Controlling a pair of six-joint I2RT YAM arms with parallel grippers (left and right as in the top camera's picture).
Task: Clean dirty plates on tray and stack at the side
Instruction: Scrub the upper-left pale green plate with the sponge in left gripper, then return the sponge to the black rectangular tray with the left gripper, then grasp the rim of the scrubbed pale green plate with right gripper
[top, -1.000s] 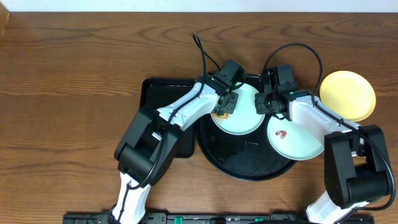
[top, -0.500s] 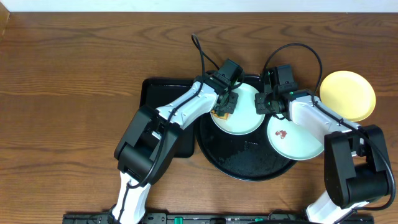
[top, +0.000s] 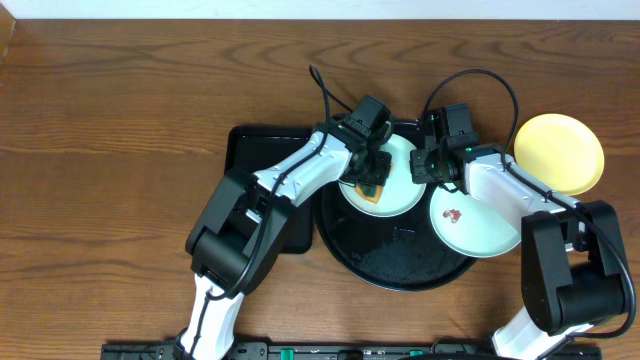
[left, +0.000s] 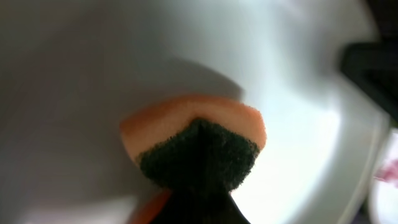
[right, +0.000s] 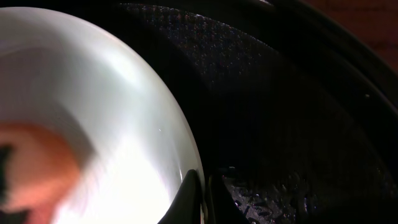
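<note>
Finding: my left gripper (top: 372, 172) was clamped shut on a sponge (left: 196, 140), orange foam with a dark scouring face. The sponge was pressed onto the mint plate (top: 404, 188), which lay at the back of the round tray (top: 400, 268). My right gripper (top: 428, 166) was pinched narrowly on that plate's right rim, steadying it. A second mint plate (top: 478, 232) overhung the tray's right edge and carried a reddish smear (top: 453, 214). The yellow plate (top: 560, 150) sat off the tray, to its right.

Assessment: wiping of the first mint plate was under way.

Recommendation: hold the rim pinch firm so the plate cannot spin or slide on the tray. Keep the sponge pressure even, cover the whole plate, and steer the sponge clear of the pinching gripper.
</note>
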